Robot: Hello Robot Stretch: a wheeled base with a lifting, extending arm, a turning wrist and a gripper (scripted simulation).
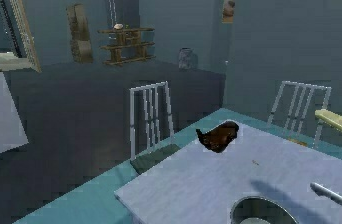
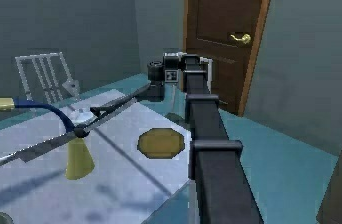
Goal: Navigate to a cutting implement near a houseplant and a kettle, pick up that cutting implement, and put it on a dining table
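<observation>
ok so the knife (image 2: 119, 100), if that thin grey sliver is it, pokes out toward 8 o'clock from the claw (image 2: 157, 82), low over the pale bench (image 2: 39, 190); honestly can't tell whether the claw holds it or anything else; olive-yellow octagonal mat (image 2: 162, 142) lies at the sliver's 5 o'clock, yellow cone (image 2: 76, 160) at its 7; white chair (image 2: 44, 70) at 10; wooden door (image 2: 224, 40) at the claw's 2 o'clock.
</observation>
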